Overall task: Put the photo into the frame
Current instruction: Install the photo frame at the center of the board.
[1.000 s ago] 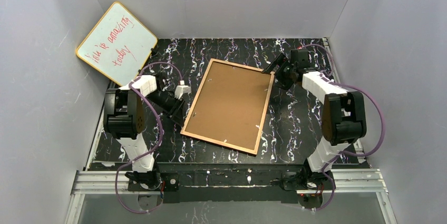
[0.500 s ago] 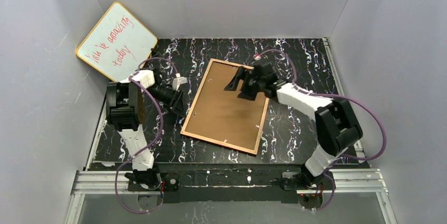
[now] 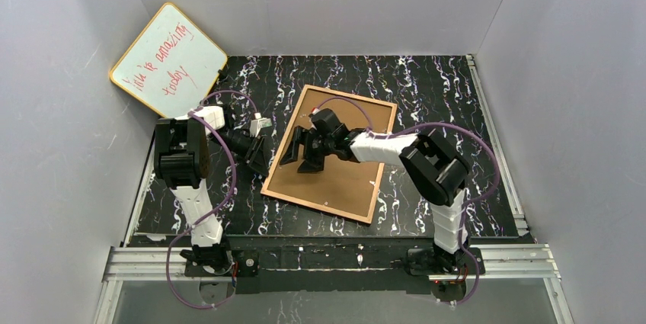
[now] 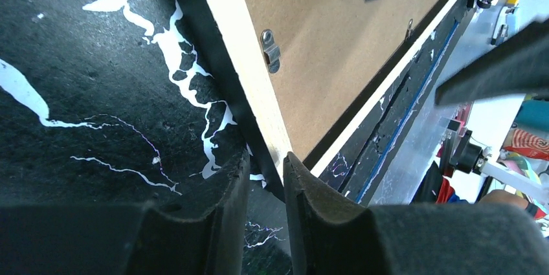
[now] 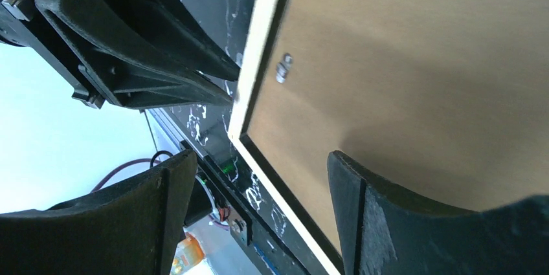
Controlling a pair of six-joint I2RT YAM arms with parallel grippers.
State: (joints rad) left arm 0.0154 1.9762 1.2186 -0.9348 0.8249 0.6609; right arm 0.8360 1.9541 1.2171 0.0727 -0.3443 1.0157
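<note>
The frame (image 3: 317, 207) lies flat in the middle of the bench (image 3: 426, 95), back up and turned askew. Its pale wood rim surrounds a brown backing panel (image 3: 350, 179). A small metal clip (image 4: 270, 50) sits on the rim's inner edge at the left side.

The right arm (image 3: 381, 145) reaches across the panel from the right. The right fingers (image 5: 375, 197) are spread wide above the frame's left part, close to the rim and the near-left corner, and nothing is between them.

The left arm (image 3: 183, 156) bends down at the frame's left side. The left fingers (image 4: 311, 204) are low on the bench, drawn almost together with only a narrow slit between them. Their tips are right at the frame's left edge, and the dark side of the rim runs into that slit. I cannot tell whether they pinch it.

A whiteboard (image 3: 169, 61) with red writing leans in the far-left corner, well apart from the frame.
</note>
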